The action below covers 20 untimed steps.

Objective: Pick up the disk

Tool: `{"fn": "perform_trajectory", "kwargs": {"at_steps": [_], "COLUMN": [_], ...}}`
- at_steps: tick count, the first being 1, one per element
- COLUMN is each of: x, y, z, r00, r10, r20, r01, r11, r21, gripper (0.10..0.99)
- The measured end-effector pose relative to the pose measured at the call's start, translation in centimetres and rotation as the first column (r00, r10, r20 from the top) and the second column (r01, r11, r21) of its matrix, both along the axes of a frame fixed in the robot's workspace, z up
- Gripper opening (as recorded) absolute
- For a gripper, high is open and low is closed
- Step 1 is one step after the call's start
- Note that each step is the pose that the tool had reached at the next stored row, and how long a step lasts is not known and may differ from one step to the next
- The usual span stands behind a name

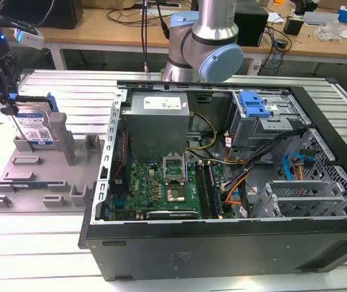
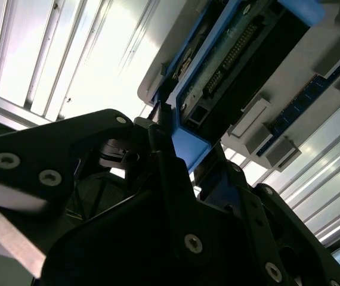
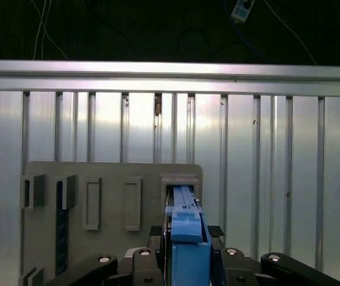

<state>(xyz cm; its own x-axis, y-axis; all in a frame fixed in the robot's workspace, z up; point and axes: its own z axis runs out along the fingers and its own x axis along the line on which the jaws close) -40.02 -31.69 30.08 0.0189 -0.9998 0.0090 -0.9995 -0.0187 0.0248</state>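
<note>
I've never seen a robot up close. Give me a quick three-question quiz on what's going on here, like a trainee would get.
1. True or false: the disk lies flat.
2. What is the claw nearest to? A disk, B motherboard, C power supply.
3. Fill in: the disk stands on edge in the grey ___.
Key: 1 false; 2 A; 3 holder.

Edge of disk [image 1: 38, 129] behind gripper [image 1: 10, 109]

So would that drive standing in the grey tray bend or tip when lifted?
Probably stiff: the disk looks a rigid slab with blue rails. Standing on edge in the holder tray, it would likely tip once unsupported.
</note>
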Motion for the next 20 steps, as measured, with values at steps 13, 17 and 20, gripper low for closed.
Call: {"fn": "perform_trajectory", "kwargs": {"at_steps": [13,17,20], "x": [0.00,0.00,-0.01], "y": [-0.19,-0.38,-0.48], "z": [-0.05,0.15,0.77], "r00": [1.0000,1.0000,1.0000], "r10": [0.000,0.000,0.000], "r20": [0.0000,0.0002,0.0001], "r01": [0.000,0.000,0.000], "r11": [0.9999,0.9999,0.9999], "r21": [0.015,0.015,0.015], "gripper": [0.369,0.369,0.369]}}
